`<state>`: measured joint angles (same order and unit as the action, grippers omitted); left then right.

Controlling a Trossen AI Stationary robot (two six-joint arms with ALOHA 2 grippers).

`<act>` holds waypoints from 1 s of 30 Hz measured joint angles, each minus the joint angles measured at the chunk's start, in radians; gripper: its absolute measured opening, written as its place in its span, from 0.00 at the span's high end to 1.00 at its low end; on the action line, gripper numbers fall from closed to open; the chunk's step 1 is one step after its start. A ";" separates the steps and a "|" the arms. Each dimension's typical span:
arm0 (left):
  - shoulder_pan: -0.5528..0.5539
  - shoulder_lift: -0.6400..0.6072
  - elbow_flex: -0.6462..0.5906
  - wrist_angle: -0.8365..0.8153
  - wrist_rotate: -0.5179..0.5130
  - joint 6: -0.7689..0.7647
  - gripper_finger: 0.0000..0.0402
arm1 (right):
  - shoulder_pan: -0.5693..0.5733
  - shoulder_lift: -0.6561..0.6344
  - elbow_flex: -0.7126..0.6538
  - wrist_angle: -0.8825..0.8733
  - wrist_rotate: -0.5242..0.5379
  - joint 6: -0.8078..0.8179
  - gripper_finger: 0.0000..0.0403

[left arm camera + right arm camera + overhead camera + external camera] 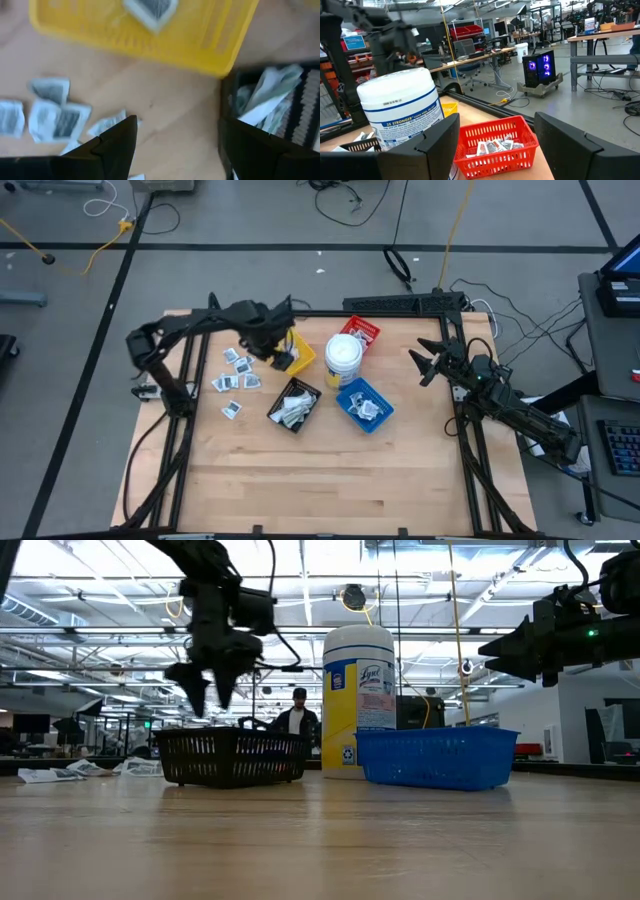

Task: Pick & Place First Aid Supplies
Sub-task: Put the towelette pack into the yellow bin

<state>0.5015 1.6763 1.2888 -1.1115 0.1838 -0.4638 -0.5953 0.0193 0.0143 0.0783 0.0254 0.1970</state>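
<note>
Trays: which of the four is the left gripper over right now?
The yellow tray. The left gripper, jaws open and empty, hangs above its edge, while the black tray, blue tray and red tray lie farther off.

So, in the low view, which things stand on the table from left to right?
Loose white packets → black basket → white wipes tub → blue basket.

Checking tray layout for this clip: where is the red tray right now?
In the high view the red tray sits at the table's far edge, right of centre, just behind the white wipes tub; it holds small white packets.
</note>
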 joint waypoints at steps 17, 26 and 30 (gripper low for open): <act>-0.197 -0.374 -0.421 0.015 -0.009 -0.177 0.30 | 0.000 0.000 0.000 0.000 0.000 0.000 0.37; -0.288 -0.514 -0.520 0.010 -0.009 -0.271 0.30 | 0.000 0.000 0.000 0.000 0.000 0.000 0.37; -0.316 -0.525 -0.553 0.011 -0.013 -0.300 0.30 | 0.000 0.000 0.000 0.000 0.000 0.000 0.37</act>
<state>0.1857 1.1511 0.7354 -1.1000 0.1712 -0.7635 -0.5953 0.0193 0.0142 0.0784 0.0254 0.1970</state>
